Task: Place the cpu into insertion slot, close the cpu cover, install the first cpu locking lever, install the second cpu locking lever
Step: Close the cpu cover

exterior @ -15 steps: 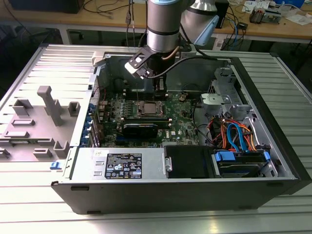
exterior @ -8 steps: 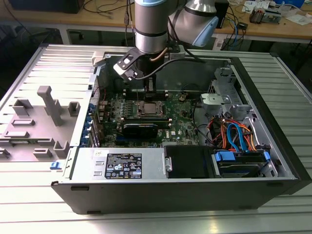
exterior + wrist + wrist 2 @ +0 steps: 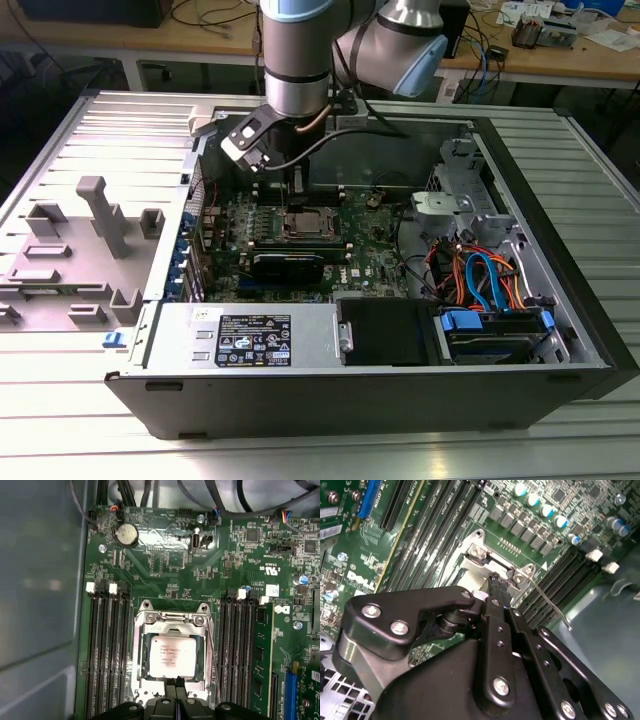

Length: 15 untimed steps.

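Claw (image 3: 176, 686) is pinched shut and empty, tips by the cpu cover (image 3: 170, 627) lying over the cpu (image 3: 173, 656) in the insertion slot (image 3: 146, 660). Lever step, I'd guess; thin wire lever (image 3: 214, 665) needs a precise push.

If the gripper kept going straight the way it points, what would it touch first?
Probably the edge of the cpu cover, the metal frame around the cpu. The gripper points at that edge, though depth is unclear.
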Motion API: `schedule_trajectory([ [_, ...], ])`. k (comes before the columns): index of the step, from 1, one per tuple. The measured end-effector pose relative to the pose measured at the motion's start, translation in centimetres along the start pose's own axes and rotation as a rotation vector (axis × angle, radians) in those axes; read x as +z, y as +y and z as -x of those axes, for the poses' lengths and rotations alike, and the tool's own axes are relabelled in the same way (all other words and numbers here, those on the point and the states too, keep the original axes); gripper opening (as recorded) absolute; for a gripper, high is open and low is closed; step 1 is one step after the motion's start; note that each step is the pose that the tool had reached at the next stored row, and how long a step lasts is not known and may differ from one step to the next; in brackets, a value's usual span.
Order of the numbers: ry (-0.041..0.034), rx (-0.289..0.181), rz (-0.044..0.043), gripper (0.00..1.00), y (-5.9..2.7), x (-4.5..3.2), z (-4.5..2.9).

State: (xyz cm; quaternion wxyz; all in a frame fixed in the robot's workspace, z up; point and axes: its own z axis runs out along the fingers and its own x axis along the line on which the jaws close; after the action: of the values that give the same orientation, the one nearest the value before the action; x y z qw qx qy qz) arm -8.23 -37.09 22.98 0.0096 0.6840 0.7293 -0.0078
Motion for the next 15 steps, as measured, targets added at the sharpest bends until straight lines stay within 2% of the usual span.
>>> schedule_trajectory([
  [1,0.0,-0.013,-0.0022,0.11,-0.08,0.37,0.03],
  [5,0.0,-0.019,-0.002,0.11,-0.29,1.54,-0.01],
  [10,-0.0016,-0.023,-0.0033,0.11,-0.38,2.57,-0.02],
  [12,-0.002,-0.024,-0.0029,0.11,-0.39,2.62,-0.04],
  [15,-0.0037,-0.024,-0.0022,0.11,-0.37,1.88,-0.04],
])
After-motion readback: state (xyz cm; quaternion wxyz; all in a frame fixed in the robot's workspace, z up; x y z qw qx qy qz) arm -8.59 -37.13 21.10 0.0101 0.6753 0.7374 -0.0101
